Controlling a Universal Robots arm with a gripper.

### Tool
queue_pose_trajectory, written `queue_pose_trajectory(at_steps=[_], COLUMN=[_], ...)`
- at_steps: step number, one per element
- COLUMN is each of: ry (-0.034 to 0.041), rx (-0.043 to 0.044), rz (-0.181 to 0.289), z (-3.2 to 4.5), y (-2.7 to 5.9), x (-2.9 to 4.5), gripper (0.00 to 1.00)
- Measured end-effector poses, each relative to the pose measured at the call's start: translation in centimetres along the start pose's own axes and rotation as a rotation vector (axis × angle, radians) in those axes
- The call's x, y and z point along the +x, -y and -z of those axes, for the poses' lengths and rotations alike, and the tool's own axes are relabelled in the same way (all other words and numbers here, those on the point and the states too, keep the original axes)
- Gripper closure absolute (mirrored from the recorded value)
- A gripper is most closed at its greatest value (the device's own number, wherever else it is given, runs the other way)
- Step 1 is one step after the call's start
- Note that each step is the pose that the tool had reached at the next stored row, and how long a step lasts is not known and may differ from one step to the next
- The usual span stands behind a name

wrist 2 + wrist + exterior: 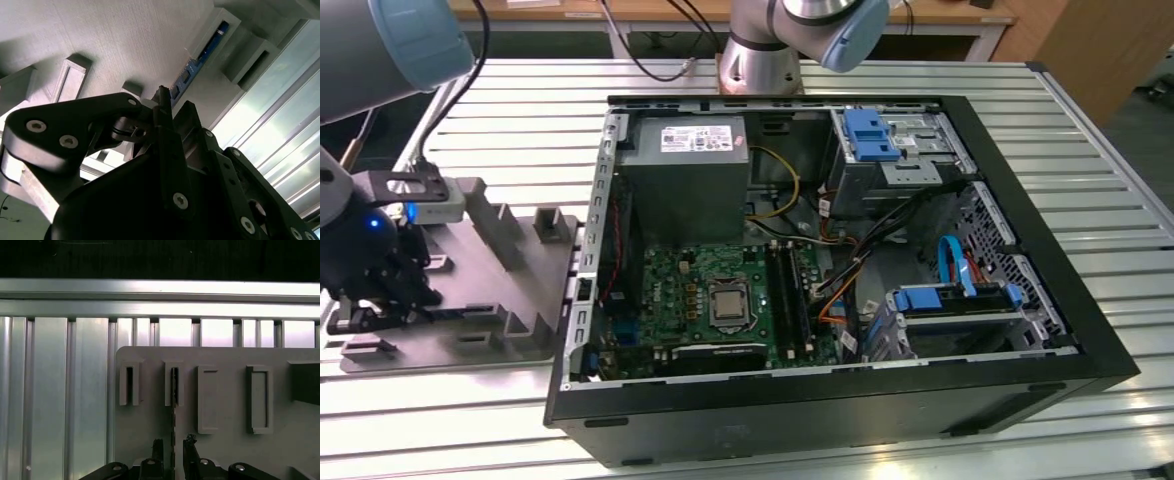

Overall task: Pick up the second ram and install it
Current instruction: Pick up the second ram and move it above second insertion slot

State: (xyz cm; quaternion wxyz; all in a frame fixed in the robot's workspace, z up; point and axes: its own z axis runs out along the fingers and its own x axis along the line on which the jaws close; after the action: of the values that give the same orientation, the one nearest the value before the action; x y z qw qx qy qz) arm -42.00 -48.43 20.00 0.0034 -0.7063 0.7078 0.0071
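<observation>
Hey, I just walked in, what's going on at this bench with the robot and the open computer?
The robot arm has its gripper down at the grey tray, on the exterior view's left of the open computer case. The second ram stands on edge in a tray slot, and the open fingers sit on either side of it without clamping. It has not been lifted out, so nothing is on its way to the motherboard yet.
</observation>
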Motion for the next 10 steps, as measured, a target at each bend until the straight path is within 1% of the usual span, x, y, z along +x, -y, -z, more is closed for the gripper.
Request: queue_pose_trajectory(at_steps=[7,8,10], ry=[0.0,0.0,-0.0001], rx=[0.0001,0.0001,0.0001], rz=[0.0,0.0,0.0], z=[-0.03,-0.04,-0.04], y=[0.0,0.0,0.0], x=[0.0,0.0,0.0], gripper=[0.7,0.72,0.72])
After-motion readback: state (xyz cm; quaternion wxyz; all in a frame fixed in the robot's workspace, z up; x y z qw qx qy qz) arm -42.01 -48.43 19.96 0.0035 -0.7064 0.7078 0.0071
